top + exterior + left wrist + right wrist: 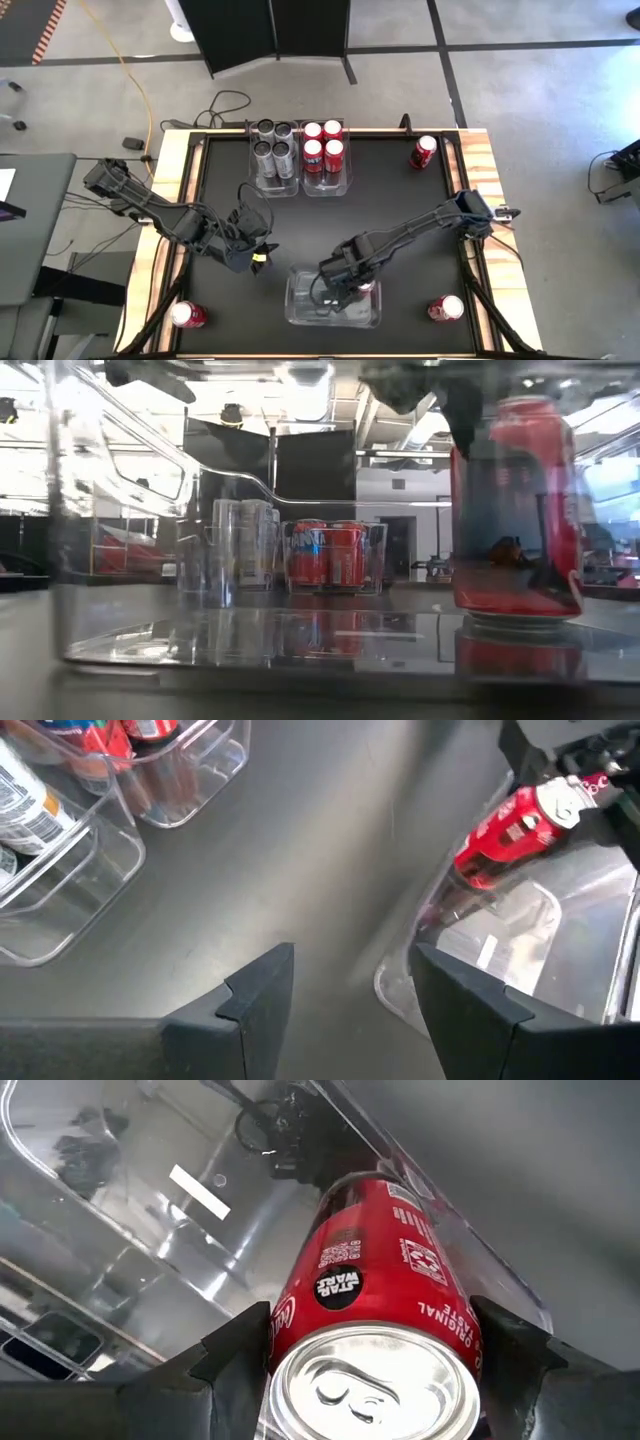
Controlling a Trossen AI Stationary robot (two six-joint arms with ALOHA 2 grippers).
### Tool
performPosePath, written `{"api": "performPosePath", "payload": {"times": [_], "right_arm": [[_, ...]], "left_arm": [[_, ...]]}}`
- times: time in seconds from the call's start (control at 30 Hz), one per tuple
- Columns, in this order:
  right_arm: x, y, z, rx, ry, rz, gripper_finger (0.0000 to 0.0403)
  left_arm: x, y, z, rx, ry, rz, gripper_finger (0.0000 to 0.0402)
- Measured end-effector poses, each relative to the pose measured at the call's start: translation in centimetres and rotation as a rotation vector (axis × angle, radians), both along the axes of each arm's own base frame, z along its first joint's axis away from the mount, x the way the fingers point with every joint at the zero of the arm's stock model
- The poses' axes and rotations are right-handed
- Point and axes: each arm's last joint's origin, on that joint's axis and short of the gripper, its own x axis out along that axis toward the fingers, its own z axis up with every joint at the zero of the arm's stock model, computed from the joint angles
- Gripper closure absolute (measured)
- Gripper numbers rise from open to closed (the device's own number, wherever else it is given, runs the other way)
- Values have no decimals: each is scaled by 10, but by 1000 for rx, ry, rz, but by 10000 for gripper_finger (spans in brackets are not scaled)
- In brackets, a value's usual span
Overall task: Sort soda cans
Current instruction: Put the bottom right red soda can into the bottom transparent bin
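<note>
Gripping a red cylindrical soda can with a silver top [372, 1345], the right gripper [352, 283] pinches it between its two dark fingers [235, 1350], one on each side of the can body. We see this can upright at the near clear rectangular plastic bin [300, 300], at the 6 o'clock edge of the black table [400, 210]; in the low view its base [518, 622] sits just above the bin floor, and we cannot tell whether they touch.

We find the left gripper [258, 252] at about 8 o'clock, just beside that bin, its jaws spread with nothing between them.

At 12 o'clock stand two more clear plastic bins side by side: one [262, 180] holds four silver-grey cans [275, 145], the other [345, 180] four red cans [323, 141].

Loose red cans lie on the table at 1 o'clock [424, 151], 5 o'clock [445, 308] and 7 o'clock [187, 315], well apart from one another.
</note>
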Motion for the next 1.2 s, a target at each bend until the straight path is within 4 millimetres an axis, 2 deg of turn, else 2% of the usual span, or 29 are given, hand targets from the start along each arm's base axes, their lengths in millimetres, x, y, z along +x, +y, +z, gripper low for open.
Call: {"api": "performPosePath", "payload": {"times": [0.53, 0.8, 0.97, 1.07, 1.2], "right_arm": [[9, -51, 0, -93, 29, 75, 128], [4, -40, 1, -101, 37, 130, 128], [3, -40, 2, -103, 38, 130, 120], [2, -41, 5, -132, 21, 134, 98], [1, -43, 6, -154, 21, 163, 47]], "left_arm": [[-1, 4, -2, 17, 28, 23, 200], [-4, 6, -4, 28, 55, 45, 200], [-5, 7, -5, 41, 70, 50, 200], [-5, 8, -5, 40, 70, 54, 200], [-5, 9, -5, 36, 67, 61, 200]]}}
